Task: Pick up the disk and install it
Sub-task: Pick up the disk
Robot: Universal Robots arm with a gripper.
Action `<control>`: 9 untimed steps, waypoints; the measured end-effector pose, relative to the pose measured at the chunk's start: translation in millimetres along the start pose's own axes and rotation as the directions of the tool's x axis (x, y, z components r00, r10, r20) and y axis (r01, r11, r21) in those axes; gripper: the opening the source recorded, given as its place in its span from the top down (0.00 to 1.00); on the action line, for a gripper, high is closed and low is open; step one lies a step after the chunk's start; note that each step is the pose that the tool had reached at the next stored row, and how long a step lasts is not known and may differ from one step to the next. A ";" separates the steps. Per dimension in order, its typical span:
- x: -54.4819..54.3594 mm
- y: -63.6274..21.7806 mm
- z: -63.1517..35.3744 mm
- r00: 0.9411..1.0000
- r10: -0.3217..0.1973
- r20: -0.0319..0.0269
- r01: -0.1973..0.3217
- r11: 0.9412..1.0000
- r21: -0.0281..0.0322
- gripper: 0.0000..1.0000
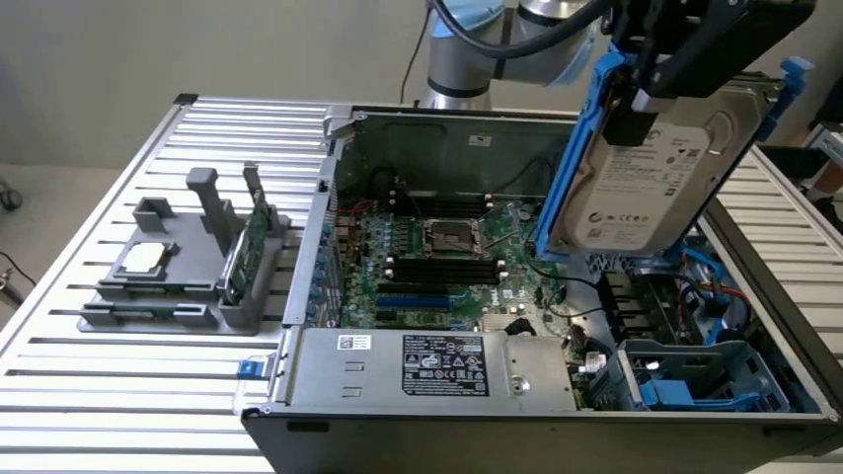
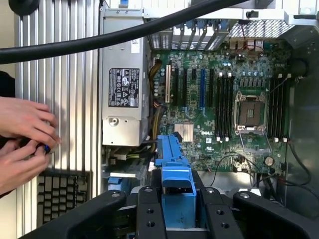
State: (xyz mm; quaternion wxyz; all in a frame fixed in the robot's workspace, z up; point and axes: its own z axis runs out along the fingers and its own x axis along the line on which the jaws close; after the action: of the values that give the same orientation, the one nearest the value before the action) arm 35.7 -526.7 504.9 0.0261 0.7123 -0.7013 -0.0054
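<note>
Exterior view: the claw (image 1: 646, 99) is clenched on the disk (image 1: 652, 183), holding it tilted on edge in the air over the open case (image 1: 448, 138), toward the exterior view's right. Carry step, I'd judge; seating it calls for squaring it to the bay (image 1: 685, 380) below.

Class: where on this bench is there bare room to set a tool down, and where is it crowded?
Bare table slats lie nearer the camera than the grey holder and beyond it, towards the far edge. The computer case is crowded with motherboard and cables; the hand holds the disk above it.
</note>
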 end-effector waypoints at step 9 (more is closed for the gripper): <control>25.4 -17.1 0.0 1.000 0.000 0.001 0.000 1.000 -0.004 0.67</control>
State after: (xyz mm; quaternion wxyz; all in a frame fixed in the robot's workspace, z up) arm 53.2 -551.8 504.9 0.0273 0.7123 -0.7013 -0.0072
